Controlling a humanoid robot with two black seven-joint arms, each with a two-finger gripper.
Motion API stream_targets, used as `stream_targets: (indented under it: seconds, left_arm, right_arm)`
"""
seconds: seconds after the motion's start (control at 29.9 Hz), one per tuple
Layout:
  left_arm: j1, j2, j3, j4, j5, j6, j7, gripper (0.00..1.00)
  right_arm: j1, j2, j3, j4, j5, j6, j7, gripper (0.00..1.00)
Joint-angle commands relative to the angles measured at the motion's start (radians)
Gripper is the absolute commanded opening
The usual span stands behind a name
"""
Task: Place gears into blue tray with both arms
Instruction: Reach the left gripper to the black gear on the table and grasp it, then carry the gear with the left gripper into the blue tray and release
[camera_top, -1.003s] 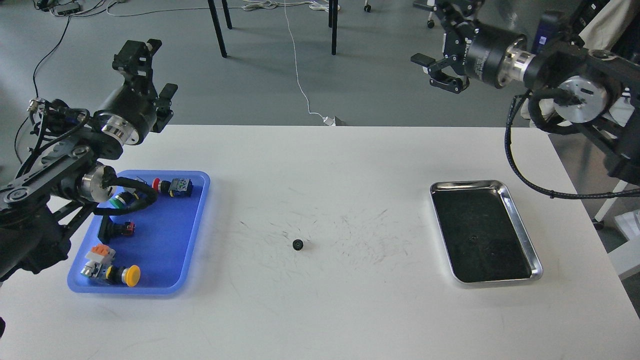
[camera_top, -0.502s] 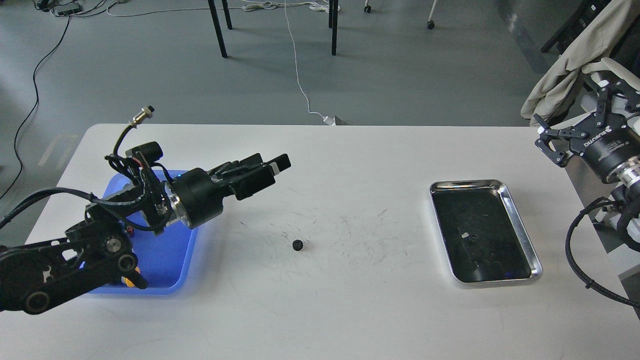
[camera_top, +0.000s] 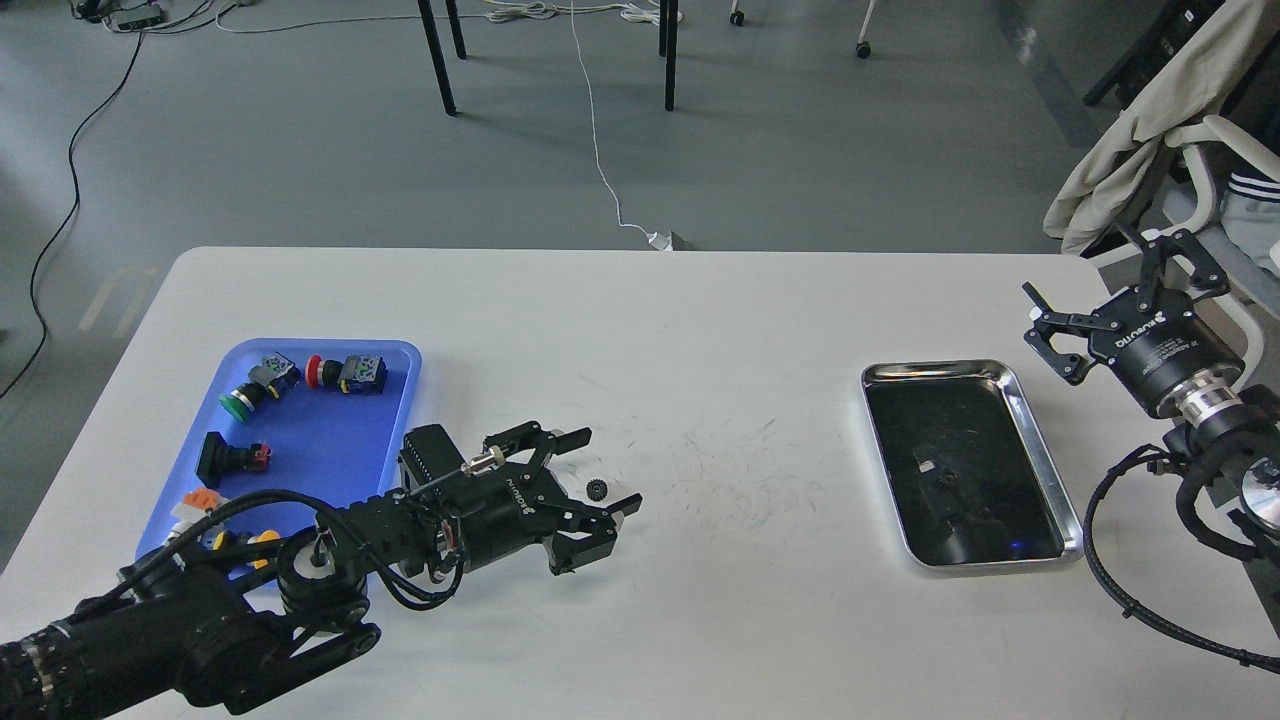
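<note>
Flanking one gear (camera_top: 597, 489), left pincer (camera_top: 604, 468) (spread)

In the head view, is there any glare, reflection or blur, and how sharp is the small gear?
Head view: lighting is soft and even, shadows faint. The steel tray mirrors its surroundings darkly, with bright glints on its rim. The gear is sharp enough to show teeth between the open fingers of the left gripper. The right gripper is also crisp.

Just one view, from up at the head, looking forward and down over the white table (camera_top: 700, 330), with grey floor (camera_top: 300, 150) far behind. Close enough to cut off the table's near edge.
</note>
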Motion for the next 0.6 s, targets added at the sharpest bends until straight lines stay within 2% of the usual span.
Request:
stream_targets:
  seconds: [0.0,0.13,0.37,0.47,0.54,0.57]
  left_arm:
    - [0.008,-0.010,0.000,0.034,0.014,0.006,0.000,0.90]
    - [0.014,-0.028,0.003,0.074,0.024,0.009,0.000,0.83]
    - [0.047,-0.036,0.003,0.096,0.024,0.009,0.000,0.64]
    - [0.047,-0.036,0.003,0.105,0.024,0.009,0.002,0.46]
    - [0.047,-0.033,0.003,0.106,0.024,0.009,0.002,0.38]
    - [0.047,-0.033,0.003,0.106,0.024,0.009,0.002,0.30]
  right_arm:
    - [0.001,0.000,0.011,-0.001,0.000,0.000,0.000,0.97]
    - [-0.001,0.000,0.011,-0.001,0.000,0.000,0.000,0.97]
    - [-0.002,0.000,0.012,-0.001,0.000,0.000,0.001,0.97]
    - [-0.002,0.002,0.012,-0.001,0.000,0.000,0.001,0.97]
    - [-0.002,0.002,0.014,0.000,0.000,0.000,0.001,0.97]
    - [-0.001,0.002,0.014,0.002,0.000,0.000,0.001,0.97]
